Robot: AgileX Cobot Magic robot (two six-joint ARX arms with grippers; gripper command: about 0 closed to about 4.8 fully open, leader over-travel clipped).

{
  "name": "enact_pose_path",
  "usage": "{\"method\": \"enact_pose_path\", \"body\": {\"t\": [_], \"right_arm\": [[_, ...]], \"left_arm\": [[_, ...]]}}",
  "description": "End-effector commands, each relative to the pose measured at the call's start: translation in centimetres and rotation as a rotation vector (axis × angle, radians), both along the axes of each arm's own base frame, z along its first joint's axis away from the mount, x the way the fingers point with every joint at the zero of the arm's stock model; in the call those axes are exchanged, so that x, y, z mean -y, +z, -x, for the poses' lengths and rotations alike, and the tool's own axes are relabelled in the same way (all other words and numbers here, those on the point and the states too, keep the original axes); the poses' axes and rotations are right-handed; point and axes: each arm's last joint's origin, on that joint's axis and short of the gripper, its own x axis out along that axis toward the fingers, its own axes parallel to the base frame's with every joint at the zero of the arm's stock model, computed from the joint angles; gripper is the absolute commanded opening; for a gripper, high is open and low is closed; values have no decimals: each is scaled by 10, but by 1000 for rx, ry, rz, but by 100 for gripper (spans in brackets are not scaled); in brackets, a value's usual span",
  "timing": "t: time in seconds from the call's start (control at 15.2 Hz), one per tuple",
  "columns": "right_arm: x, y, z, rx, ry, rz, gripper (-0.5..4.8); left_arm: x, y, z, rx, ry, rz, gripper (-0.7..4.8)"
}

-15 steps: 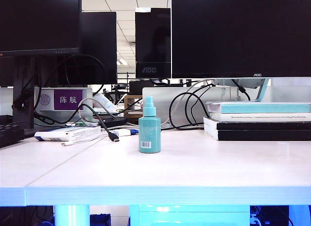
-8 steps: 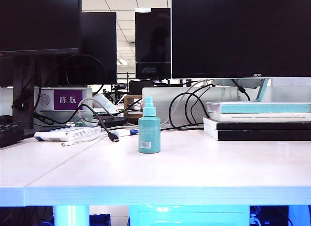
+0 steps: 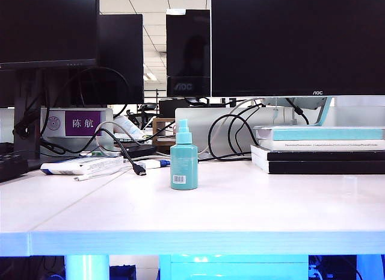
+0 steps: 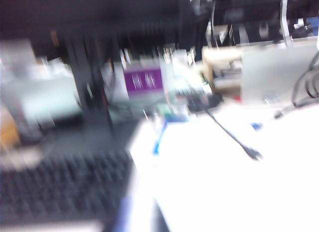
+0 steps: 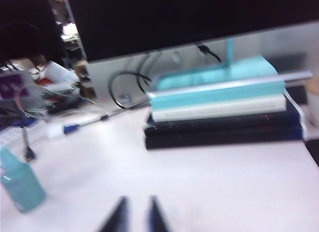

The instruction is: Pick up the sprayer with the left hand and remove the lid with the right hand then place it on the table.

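On the table (image 3: 252,208), centre: sprayer (image 3: 184,163) upright, lid (image 3: 183,124) on, no arm in the exterior view.
Right wrist view alone shows the right hand (image 5: 135,212): fingertips slightly parted, nothing held, sprayer (image 5: 17,183) at its 9 o'clock. Left wrist view blurred: cable (image 4: 230,133), keyboard (image 4: 60,192); left hand unseen, its opening untellable.

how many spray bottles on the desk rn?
1. The sprayer stands upright mid-table, lid on, left of the book stack. Clutter behind could hide others.
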Motion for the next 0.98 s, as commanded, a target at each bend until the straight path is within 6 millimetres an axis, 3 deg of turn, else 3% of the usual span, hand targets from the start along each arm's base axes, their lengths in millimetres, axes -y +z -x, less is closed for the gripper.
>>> {"method": "enact_pose_path", "body": {"t": [0.07,0.2,0.39,0.52,0.98], "right_arm": [[1,-18,-5,-30,-23,35,20],[1,-30,-7,-84,-44,65,-1],[1,-29,-6,-70,-48,110,-1],[1,-29,-6,-71,-44,110,-1],[3,-26,-7,-46,-97,66,-1]], "left_arm": [[-3,0,0,16,89,-28,55],[-5,-13,-4,-27,157,-54,51],[-4,-33,-7,-150,102,-88,28],[-1,-31,-7,-118,-71,-79,25],[-6,-25,-8,-62,-43,-55,25]]}}
